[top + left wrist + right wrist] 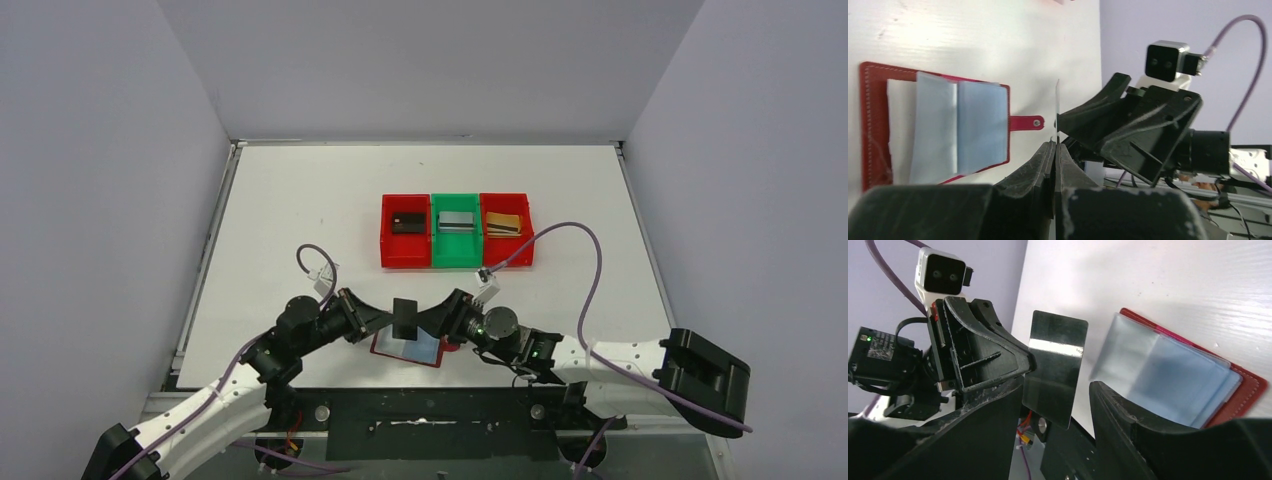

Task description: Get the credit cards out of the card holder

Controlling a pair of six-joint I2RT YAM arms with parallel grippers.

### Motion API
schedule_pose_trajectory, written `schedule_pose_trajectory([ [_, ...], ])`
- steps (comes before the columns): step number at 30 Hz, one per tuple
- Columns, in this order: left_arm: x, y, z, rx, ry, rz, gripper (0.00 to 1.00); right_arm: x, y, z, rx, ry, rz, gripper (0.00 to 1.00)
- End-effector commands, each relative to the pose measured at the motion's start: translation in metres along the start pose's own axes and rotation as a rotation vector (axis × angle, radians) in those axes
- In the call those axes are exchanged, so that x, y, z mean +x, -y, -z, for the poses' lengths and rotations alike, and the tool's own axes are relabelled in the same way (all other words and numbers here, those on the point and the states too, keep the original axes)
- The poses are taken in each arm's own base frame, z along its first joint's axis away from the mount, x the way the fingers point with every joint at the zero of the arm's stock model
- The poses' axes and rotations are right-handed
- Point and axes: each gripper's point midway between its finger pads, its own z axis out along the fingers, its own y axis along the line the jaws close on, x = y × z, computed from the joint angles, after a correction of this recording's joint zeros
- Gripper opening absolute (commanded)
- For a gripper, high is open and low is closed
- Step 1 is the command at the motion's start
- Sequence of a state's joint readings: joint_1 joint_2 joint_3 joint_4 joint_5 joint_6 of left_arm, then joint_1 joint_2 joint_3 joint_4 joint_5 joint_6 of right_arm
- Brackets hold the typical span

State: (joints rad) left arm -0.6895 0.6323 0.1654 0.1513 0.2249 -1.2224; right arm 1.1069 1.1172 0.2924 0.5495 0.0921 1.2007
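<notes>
The card holder (pixel 425 352) lies open on the table near the arm bases, its dark red cover (pixel 868 125) and bluish clear sleeves (pixel 1168 372) facing up. Just above it a dark, shiny credit card (pixel 405 317) is held upright, edge-on in the left wrist view (pixel 1057 105). My left gripper (pixel 390 320) is shut on the card's left side, its fingertips (pixel 1050 150) pinching the edge. My right gripper (pixel 432 318) faces it from the right, open, with the card (pixel 1055 365) standing between its fingers (pixel 1123 415) and a gap on one side.
Three bins stand in a row beyond the grippers. The left red bin (pixel 388 250) holds a black card (pixel 405 223), the green bin (pixel 456 255) a silver card (pixel 457 221), and the right red bin (pixel 506 252) a gold card (pixel 504 224). Purple cables loop above both arms.
</notes>
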Motion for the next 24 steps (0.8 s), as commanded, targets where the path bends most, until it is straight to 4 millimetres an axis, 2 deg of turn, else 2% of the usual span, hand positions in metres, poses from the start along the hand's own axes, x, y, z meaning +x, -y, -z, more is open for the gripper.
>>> schedule_pose_trajectory([
  [1,-0.0099,0.0451,0.0048,0.179,0.027,-0.015,0.0,-0.0142,-0.0309,-0.0013,-0.151,0.033,-0.049,0.51],
  [5,-0.009,0.0457,0.0044,0.182,0.02,-0.015,0.0,-0.0152,-0.0296,-0.0015,-0.16,0.034,-0.063,0.47],
  [10,-0.0073,0.0468,0.0035,0.195,0.012,-0.017,0.0,-0.0161,-0.0312,0.0002,-0.179,0.032,-0.078,0.34],
  [24,-0.0058,0.0468,0.0039,0.216,0.01,-0.004,0.0,-0.018,-0.034,0.005,-0.23,0.033,-0.103,0.11],
])
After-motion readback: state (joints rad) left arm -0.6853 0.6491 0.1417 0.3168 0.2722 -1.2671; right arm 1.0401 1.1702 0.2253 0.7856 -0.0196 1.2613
